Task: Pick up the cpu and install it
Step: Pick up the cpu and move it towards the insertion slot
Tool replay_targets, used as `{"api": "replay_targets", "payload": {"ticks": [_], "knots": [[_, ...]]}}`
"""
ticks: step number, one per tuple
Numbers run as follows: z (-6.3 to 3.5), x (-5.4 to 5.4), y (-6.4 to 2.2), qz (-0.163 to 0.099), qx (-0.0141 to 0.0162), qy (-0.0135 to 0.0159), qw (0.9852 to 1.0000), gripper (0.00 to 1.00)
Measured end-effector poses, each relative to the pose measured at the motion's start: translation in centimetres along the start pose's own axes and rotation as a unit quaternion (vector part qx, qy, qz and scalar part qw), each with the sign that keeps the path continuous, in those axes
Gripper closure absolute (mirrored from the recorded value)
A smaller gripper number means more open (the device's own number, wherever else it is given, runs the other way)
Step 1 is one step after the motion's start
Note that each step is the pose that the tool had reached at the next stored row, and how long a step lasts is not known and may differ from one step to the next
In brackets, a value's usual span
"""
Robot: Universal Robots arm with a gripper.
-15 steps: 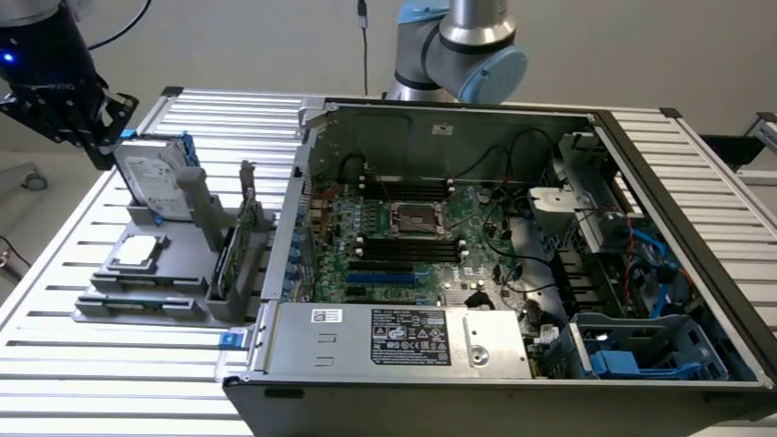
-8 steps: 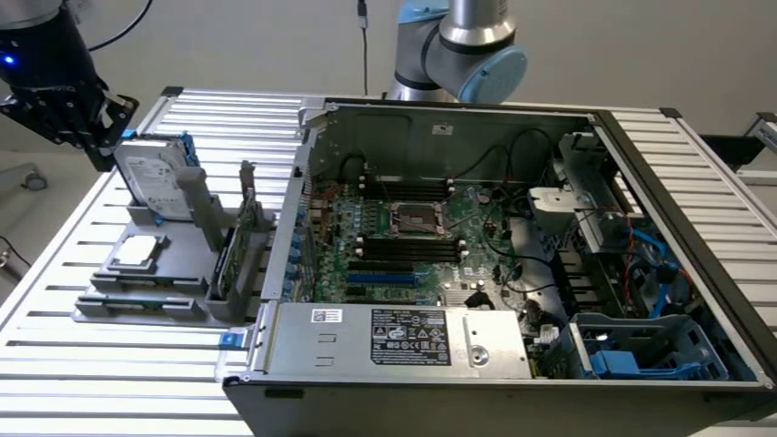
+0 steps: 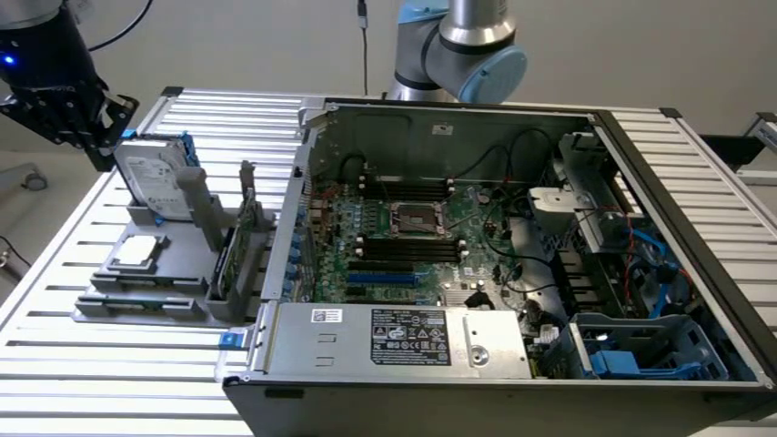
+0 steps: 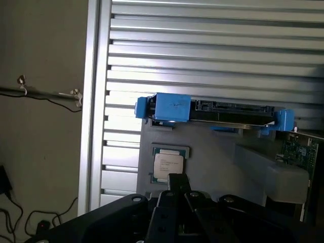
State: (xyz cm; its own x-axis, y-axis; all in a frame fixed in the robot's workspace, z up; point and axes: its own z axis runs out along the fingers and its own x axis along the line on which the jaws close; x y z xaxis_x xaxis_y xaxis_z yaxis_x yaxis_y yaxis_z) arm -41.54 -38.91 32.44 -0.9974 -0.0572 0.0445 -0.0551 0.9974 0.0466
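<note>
Exterior view first: the gripper [image 3: 95, 146] hangs up high, just off the top edge of the upright hard drive [image 3: 156, 187]. The cpu [image 3: 136, 252] lies flat in the grey holder [image 3: 182, 273] on the slatted table [image 3: 73, 364], well below the gripper, on the same side of the drive as it. Way off to the gripper's side is the open computer case [image 3: 680, 182], with the motherboard [image 3: 401, 264] and its metal-framed socket [image 3: 417, 221]

Wrist view gets the close look: fingers [image 4: 175, 182] pressed together, nothing pinched. The cpu [image 4: 168, 166] is underneath, just past the fingertips and not touched. It's a small square chip with a pale silvery lid, faint print on it and a thin green rim, sitting in a recess of the holder [image 4: 212, 152]. Beyond it is the drive's blue bracket [image 4: 172, 107]
</note>
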Motion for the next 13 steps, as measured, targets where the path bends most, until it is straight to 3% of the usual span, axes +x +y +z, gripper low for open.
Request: {"api": "replay_targets", "payload": {"ticks": [1,3,4,7,10,12,13], "knots": [[0.00,0.0,0.00,0.000,0.0000,0.0000,1.0000,0.88],[0.00,0.0,0.00,0.000,0.0000,0.0001,1.0000,0.76],[0.00,0.0,0.00,0.000,0.0000,0.0003,1.0000,0.76],[0.14,0.0,0.00,0.000,-0.0001,0.0013,1.0000,0.58],[0.66,0.0,-0.04,0.002,-0.0002,0.0013,1.0000,0.53],[1.01,0.0,-0.07,0.010,-0.0005,0.0008,1.0000,0.40],[1.20,0.0,-0.08,0.015,-0.0007,0.0006,0.9999,0.40]]}}
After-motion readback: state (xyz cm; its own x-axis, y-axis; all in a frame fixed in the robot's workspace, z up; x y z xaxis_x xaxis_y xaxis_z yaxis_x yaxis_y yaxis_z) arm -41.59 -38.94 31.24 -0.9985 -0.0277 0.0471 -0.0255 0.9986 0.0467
